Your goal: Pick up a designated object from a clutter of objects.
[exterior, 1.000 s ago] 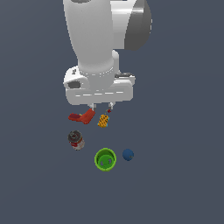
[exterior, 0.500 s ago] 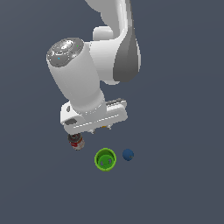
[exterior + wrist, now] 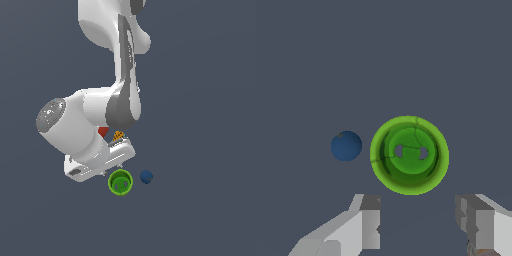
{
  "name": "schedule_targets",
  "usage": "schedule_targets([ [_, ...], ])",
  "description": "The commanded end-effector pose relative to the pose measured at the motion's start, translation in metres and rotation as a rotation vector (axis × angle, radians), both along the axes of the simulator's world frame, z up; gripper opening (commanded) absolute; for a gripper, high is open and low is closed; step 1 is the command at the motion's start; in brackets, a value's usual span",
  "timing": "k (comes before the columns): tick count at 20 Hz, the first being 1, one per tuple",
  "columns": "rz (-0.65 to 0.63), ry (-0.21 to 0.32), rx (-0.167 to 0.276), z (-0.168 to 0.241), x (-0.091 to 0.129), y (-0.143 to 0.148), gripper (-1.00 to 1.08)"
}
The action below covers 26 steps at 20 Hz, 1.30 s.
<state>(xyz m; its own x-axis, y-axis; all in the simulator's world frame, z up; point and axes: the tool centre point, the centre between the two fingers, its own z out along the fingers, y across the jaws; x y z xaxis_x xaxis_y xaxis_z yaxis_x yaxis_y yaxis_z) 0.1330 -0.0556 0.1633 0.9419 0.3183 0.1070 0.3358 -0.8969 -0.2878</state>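
The designated object, a bright green round cup [image 3: 120, 182] [image 3: 409, 154] with a thick rim, stands upright on the dark floor. In the exterior view my white hand hangs just above and to the left of it, with the fingertips showing below. The wrist view looks straight down into the cup, with my gripper [image 3: 418, 220] open; its two grey fingertips [image 3: 370, 220] sit wide apart just short of the rim, touching nothing. Of the clutter of objects, a small blue ball [image 3: 146, 176] [image 3: 346, 145] lies close beside the cup. A red piece [image 3: 103, 131] and an orange-yellow piece [image 3: 118, 135] peek out behind my arm.
My bulky white arm [image 3: 75, 132] covers the ground to the exterior view's left of the cup and hides whatever lies beneath it. Dark flat floor [image 3: 200, 200] surrounds the objects.
My hand has swung down and toward the green cup, now hanging just above and to the left of it. The arm now hides the dark can, and most of the red toy, seen earlier.
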Motion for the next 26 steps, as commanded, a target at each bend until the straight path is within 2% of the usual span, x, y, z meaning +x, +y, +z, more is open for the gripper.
schedule_targets([
  [1, 0.018, -0.021, 0.045, -0.017, 0.009, -0.005, 0.28],
  [7, 0.04, -0.065, 0.127, -0.046, 0.024, -0.016, 0.28],
  [12, 0.046, -0.092, 0.169, -0.06, 0.031, -0.023, 0.28],
  [17, 0.047, -0.104, 0.186, -0.065, 0.034, -0.026, 0.28],
  [26, 0.047, -0.104, 0.185, -0.085, 0.035, -0.015, 0.28],
])
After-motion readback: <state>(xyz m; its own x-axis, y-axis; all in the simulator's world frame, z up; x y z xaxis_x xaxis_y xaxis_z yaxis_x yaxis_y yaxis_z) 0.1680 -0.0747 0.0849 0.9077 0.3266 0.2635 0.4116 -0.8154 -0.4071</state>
